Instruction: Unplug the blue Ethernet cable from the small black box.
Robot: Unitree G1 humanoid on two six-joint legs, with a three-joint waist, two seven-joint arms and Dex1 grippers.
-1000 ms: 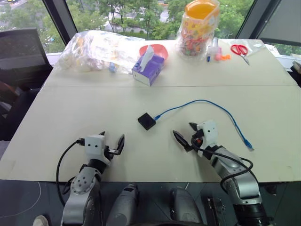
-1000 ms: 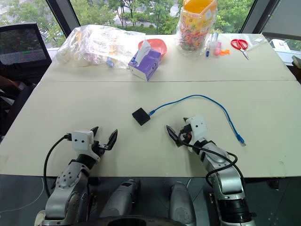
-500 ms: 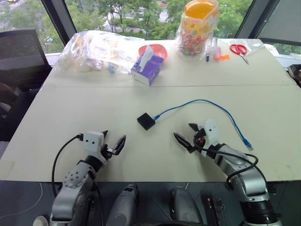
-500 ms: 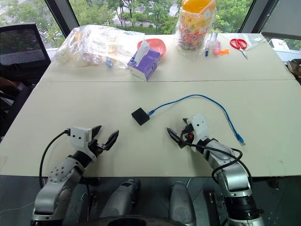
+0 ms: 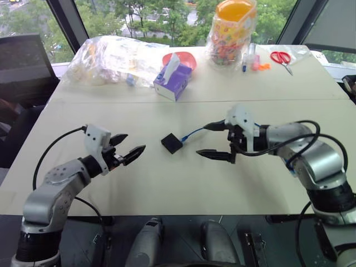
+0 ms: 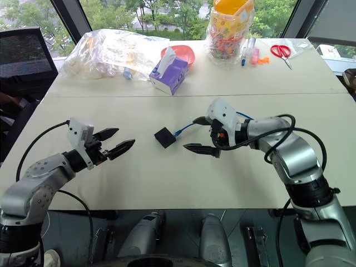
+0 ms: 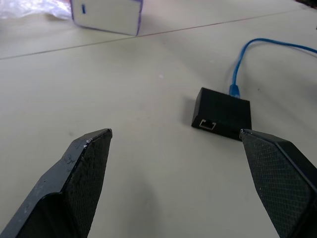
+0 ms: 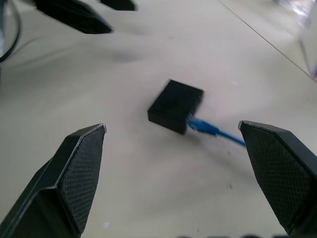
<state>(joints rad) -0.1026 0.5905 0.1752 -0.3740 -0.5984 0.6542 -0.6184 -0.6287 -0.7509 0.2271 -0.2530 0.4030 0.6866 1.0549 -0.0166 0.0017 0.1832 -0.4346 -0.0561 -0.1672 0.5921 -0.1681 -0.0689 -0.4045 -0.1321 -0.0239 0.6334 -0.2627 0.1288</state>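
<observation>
Blue Ethernet cable (image 5: pixel 192 133) stays plugged into small black box (image 5: pixel 172 143).

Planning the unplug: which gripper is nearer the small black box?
Right. The right gripper hovers just beside the small black box, over its blue Ethernet cable; the left gripper sits farther off on the box's opposite side.

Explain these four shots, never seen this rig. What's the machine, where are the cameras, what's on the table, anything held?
It is a humanoid robot with two arms, each ending in a two-fingered black gripper. Two pictures come from its head, looking down at a beige table; the other two come from wrist cameras looking along each gripper's fingers. The left gripper and right gripper are both open and hold nothing. Between them lies a small matte-black box with a thin bright-blue Ethernet cable plugged in. Farther back are a purple tissue box, clear plastic bags and red-handled scissors.
</observation>
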